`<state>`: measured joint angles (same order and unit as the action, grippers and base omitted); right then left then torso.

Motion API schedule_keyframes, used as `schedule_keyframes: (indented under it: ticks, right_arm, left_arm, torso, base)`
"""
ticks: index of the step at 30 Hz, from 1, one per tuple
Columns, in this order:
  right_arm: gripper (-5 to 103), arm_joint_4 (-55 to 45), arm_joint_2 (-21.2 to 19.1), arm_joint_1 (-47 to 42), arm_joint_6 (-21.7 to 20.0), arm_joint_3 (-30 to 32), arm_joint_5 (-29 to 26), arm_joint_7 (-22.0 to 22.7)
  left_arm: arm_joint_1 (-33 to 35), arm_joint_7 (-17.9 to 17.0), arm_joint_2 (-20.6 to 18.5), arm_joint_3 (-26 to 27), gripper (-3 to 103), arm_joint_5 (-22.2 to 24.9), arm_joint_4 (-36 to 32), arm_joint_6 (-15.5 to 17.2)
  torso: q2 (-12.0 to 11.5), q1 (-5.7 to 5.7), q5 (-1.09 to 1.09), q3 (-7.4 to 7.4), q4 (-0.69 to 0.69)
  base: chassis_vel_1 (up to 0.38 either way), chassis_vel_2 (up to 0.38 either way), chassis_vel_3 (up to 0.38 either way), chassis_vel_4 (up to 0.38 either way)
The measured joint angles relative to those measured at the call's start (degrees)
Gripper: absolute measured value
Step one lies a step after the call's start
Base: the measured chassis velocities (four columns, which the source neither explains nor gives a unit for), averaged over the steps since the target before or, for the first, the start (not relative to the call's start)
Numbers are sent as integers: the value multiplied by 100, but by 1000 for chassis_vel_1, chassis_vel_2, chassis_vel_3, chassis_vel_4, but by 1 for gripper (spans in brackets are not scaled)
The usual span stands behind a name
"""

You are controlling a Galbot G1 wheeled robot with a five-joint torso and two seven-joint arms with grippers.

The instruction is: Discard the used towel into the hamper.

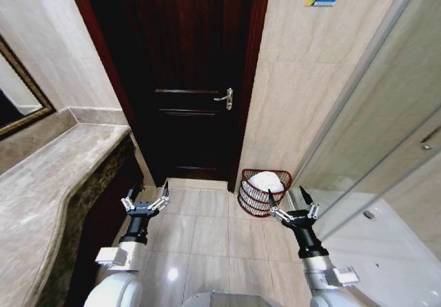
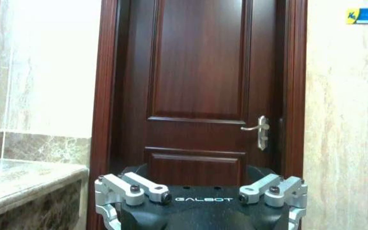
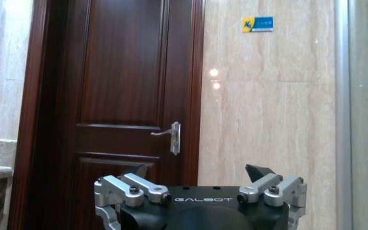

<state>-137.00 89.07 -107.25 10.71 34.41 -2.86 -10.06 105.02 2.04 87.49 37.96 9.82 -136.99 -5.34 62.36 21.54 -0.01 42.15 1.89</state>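
Observation:
The hamper (image 1: 251, 199), a dark red-brown wire basket, stands on the floor against the wall to the right of the door. A white towel (image 1: 266, 182) lies bunched inside it. My right gripper (image 1: 292, 201) hovers open just in front of and slightly right of the hamper, with nothing between its fingers. My left gripper (image 1: 146, 199) is held open and empty on the left, near the end of the counter. Both wrist views look over the gripper bodies toward the door.
A dark wooden door (image 1: 189, 80) with a metal handle (image 1: 225, 98) is shut straight ahead. A marble counter (image 1: 48, 176) runs along the left. A glass shower partition (image 1: 375, 135) stands on the right. Tiled floor (image 1: 200, 228) lies between the arms.

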Motion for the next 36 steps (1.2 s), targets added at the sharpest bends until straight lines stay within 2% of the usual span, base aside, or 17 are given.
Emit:
schedule_keyframes:
  ticks: [36]
  right_arm:
    - [100, 0, 0, 0, 0, 0, 0, 0]
  left_arm:
    - [0, 0, 0, 0, 100, 0, 0, 0]
  torso:
    - [1, 4, 1, 2, 1]
  base:
    - [94, -87, -89, 92]
